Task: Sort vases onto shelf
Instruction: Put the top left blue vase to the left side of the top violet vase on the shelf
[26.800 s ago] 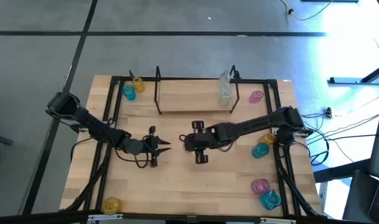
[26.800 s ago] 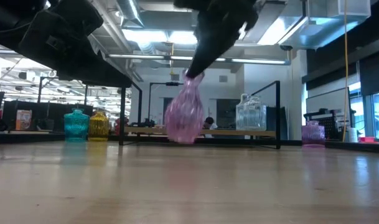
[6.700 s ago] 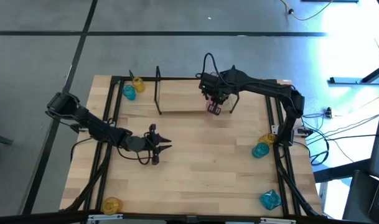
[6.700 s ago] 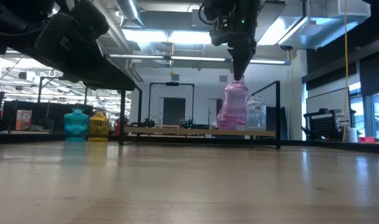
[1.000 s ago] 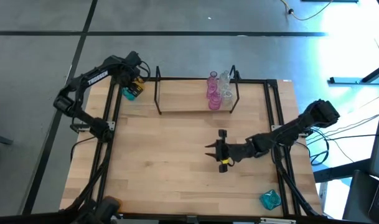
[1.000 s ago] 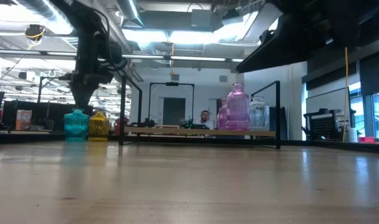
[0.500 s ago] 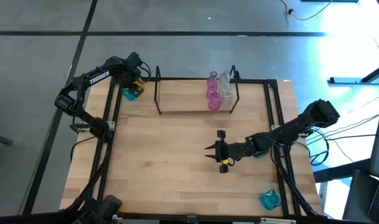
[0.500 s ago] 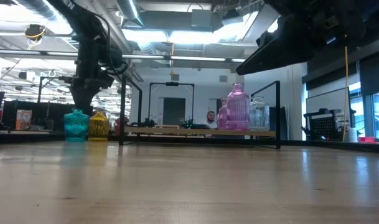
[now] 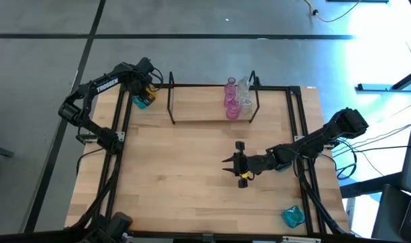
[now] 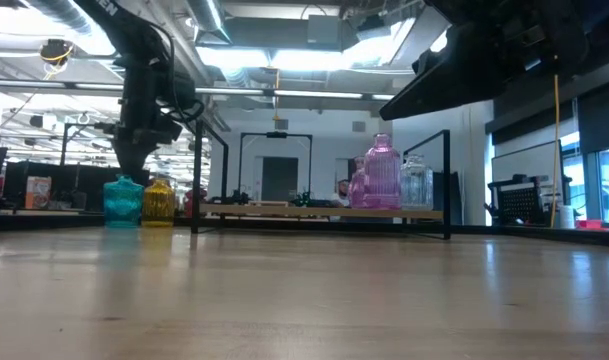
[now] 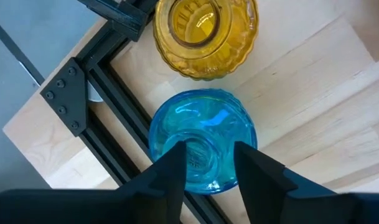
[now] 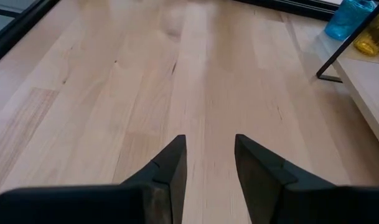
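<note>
The light-wood tabletop (image 9: pixel 192 175) is bordered by black rails (image 9: pixel 121 121), joined at a corner by a bolted bracket (image 11: pixel 66 99). Around it lies a grey floor (image 9: pixel 43 61) crossed by dark lines, with cables (image 9: pixel 377 131) trailing beside the table. Beyond, the room shows ceiling light panels (image 10: pixel 284 60) and a dark doorway (image 10: pixel 276 180).

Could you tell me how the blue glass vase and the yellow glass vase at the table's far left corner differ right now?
The blue glass vase has the left gripper straddling its neck; the yellow glass vase stands free. In the low view, the blue vase looks slightly wider than the yellow one. Both are translucent, ribbed, upright, and off the shelf.
</note>
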`<state>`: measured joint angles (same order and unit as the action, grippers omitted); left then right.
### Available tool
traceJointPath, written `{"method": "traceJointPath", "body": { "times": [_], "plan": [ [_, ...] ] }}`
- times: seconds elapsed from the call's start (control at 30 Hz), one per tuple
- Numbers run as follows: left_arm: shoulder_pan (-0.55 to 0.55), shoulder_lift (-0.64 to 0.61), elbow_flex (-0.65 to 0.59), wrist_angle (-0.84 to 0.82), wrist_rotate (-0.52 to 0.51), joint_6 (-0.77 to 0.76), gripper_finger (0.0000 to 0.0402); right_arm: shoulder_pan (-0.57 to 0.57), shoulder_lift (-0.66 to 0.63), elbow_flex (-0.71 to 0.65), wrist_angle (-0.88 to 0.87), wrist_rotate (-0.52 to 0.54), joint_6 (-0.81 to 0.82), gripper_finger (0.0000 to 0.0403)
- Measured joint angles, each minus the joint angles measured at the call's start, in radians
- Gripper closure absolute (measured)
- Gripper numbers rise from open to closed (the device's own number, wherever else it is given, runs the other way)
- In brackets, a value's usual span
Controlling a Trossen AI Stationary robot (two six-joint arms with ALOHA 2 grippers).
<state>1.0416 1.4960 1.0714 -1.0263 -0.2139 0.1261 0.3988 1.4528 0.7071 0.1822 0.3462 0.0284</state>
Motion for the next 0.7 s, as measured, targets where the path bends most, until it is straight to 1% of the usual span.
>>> {"method": "traceJointPath", "body": {
  "times": [0.07,0.2,0.4,0.5,0.6,0.7],
  "plan": [
    [0.001,0.005,-0.004,0.002,0.024,0.000,0.0288,0.000,0.000,0.000,0.000,0.000,0.000,0.0283],
    [-0.001,0.005,-0.005,0.000,0.032,0.000,0.0303,0.000,0.000,0.000,0.000,0.001,0.000,0.0283],
    [-0.003,0.005,-0.005,-0.009,0.023,0.001,0.0304,0.000,0.000,0.000,0.000,0.001,0.000,0.0283],
    [-0.003,0.005,-0.005,-0.010,0.024,0.008,0.0312,0.000,0.000,0.000,0.000,0.001,0.000,0.0283],
    [-0.003,0.005,-0.003,-0.013,0.037,0.028,0.0333,0.000,0.000,0.000,0.000,0.001,0.000,0.0283],
    [-0.003,0.003,-0.003,-0.015,0.041,0.051,0.0365,0.000,0.000,0.000,0.000,0.001,0.000,0.0283]
  ]
}}
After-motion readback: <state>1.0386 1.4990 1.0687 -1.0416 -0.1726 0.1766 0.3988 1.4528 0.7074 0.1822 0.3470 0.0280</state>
